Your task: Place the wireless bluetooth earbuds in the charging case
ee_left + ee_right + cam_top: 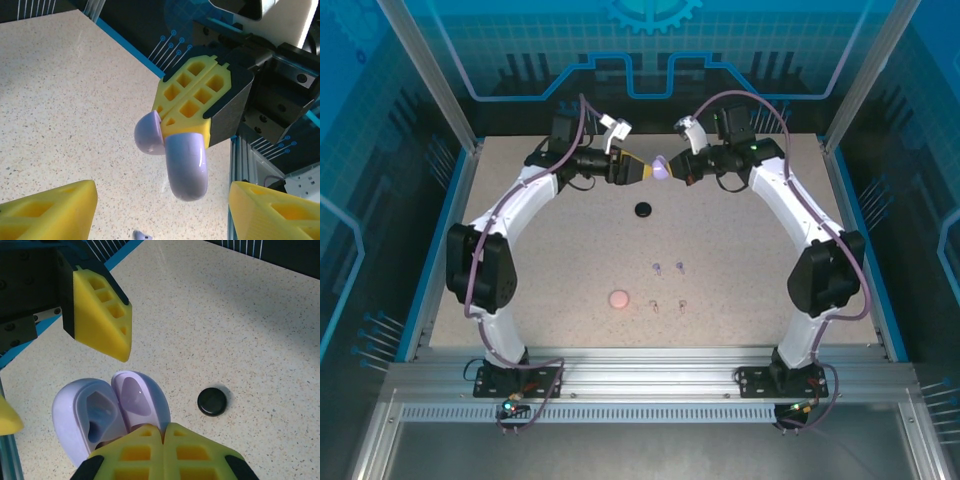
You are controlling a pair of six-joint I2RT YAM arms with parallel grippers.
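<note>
Open case (661, 170), raised off the table, behind the central round case (643, 209); four earbuds (657, 267) before it; another case (618, 298) before-left.

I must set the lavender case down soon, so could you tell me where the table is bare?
Bare table lies between the black case and the lavender buds, and left of the pink case. Crowded: pale buds beside it, and where left hand and right hand meet.

Speckled table (750, 250), black case (643, 209), pink case (618, 298), earbuds (657, 267) (two pairs)
</note>
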